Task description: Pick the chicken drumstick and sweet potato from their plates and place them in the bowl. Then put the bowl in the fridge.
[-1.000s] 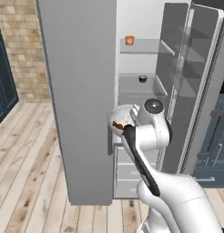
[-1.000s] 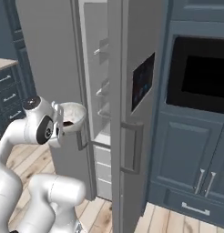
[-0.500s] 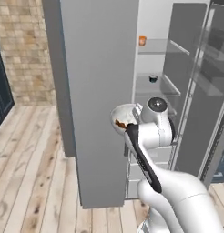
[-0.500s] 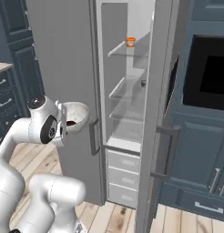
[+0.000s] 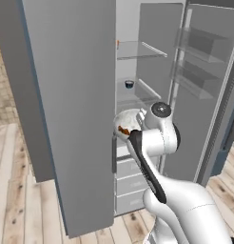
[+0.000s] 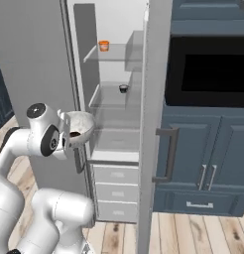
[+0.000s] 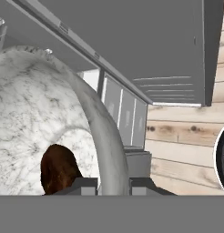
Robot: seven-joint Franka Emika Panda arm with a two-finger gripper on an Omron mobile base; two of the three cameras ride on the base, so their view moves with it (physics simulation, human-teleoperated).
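The gripper (image 7: pixel 113 184) pinches the rim of the bowl (image 7: pixel 36 123), carried just before the open fridge (image 5: pixel 71 95) at mid-shelf height. Glossy and rigid, loaded with brown food (image 7: pixel 59 169), it looks prone to tip; the rim hold suits. Ahead stand a small dark cup (image 6: pixel 123 89) and orange jar (image 6: pixel 103 45); the door (image 6: pixel 151 124) flanks it

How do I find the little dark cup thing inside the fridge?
Look into the tall grey fridge, whose doors stand open. Inside are clear shelves; on the second one down, toward the back, sits the small dark cup. The only other item on the shelves is an orange one on the shelf above, so go by the colour.
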